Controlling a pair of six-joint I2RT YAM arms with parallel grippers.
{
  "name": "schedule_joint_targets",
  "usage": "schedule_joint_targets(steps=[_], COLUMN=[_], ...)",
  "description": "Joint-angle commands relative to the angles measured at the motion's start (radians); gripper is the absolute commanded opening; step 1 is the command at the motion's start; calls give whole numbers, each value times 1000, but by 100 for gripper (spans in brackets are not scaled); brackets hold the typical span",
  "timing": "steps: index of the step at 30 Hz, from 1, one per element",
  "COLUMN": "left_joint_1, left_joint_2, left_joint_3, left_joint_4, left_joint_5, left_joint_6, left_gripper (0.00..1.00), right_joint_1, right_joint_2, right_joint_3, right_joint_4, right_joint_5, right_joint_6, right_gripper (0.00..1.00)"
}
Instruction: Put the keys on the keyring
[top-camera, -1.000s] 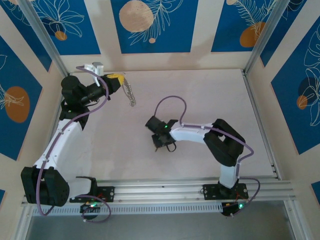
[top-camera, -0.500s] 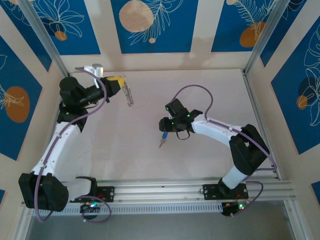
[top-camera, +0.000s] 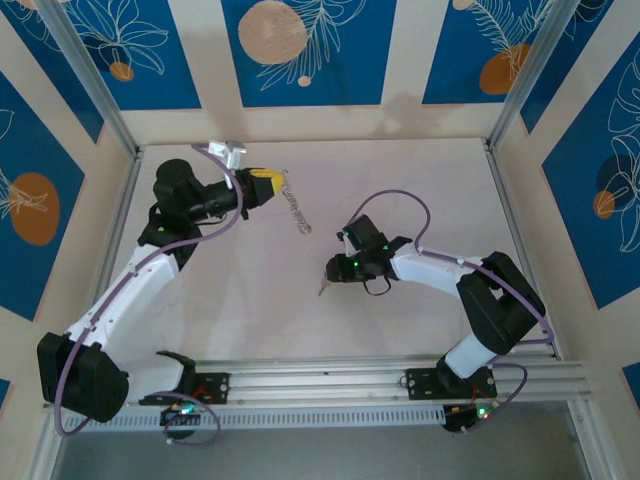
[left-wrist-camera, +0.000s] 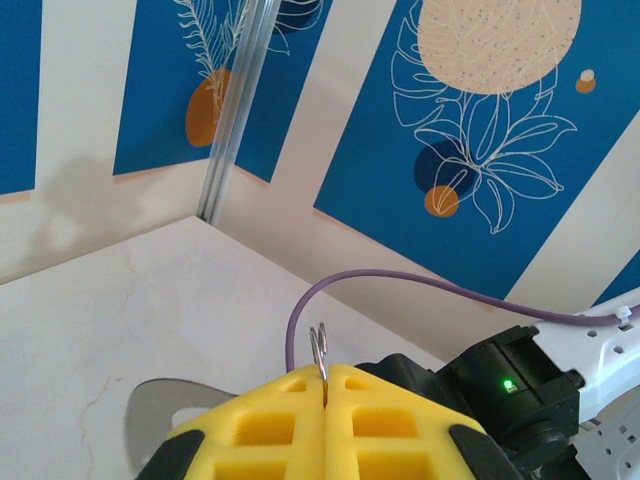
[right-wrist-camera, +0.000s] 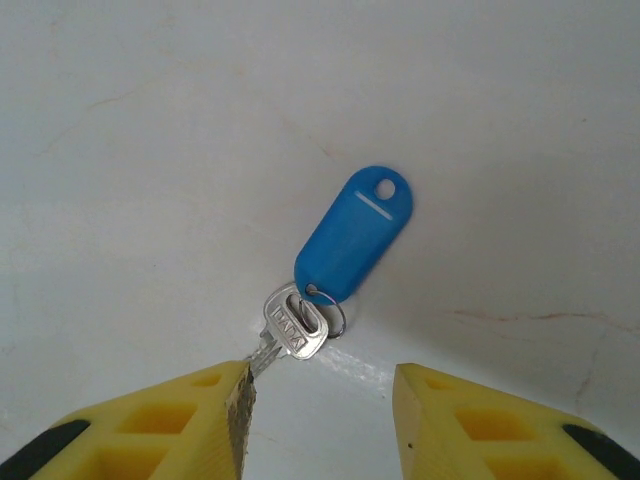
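Note:
The keys lie flat on the table: a silver key (right-wrist-camera: 294, 327) joined by a small ring to a blue plastic tag (right-wrist-camera: 356, 233), seen as a small speck (top-camera: 322, 288) from above. My right gripper (right-wrist-camera: 320, 400) hovers low over them, open, and the blade tip reaches the left pad (right-wrist-camera: 205, 410). The right gripper (top-camera: 336, 270) sits just beside the key in the top view. My left gripper (left-wrist-camera: 327, 385) is shut on the keyring's thin metal ring (left-wrist-camera: 320, 350). The keyring's silvery chain (top-camera: 296, 213) trails from the left gripper (top-camera: 266, 184) above the table.
A purple cable (left-wrist-camera: 420, 283) and the right arm's black wrist (left-wrist-camera: 520, 385) lie ahead of the left gripper. A grey flat piece (left-wrist-camera: 160, 408) shows behind its left finger. Patterned walls (top-camera: 300, 50) and metal rails (top-camera: 520, 250) enclose the pale table (top-camera: 420, 190).
My left arm has swung right toward the table's middle, carrying the keyring. My right gripper lifted off the key, moved back, then settled low beside it again.

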Motion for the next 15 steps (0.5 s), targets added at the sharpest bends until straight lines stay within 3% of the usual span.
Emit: schedule_joint_targets(steps=[1, 15], left_joint_1=[-20, -65], left_joint_2=[3, 30], left_joint_3=[23, 46], left_joint_4=[-22, -52], left_joint_5=[-34, -79], left_joint_6=[48, 78], left_gripper=[0, 0], right_joint_1=[-6, 20], right_joint_2=[9, 130], right_joint_3=[-23, 32], right_joint_4=[42, 60], right_joint_5=[-37, -29], right_joint_6=[-29, -79], right_gripper=[43, 39])
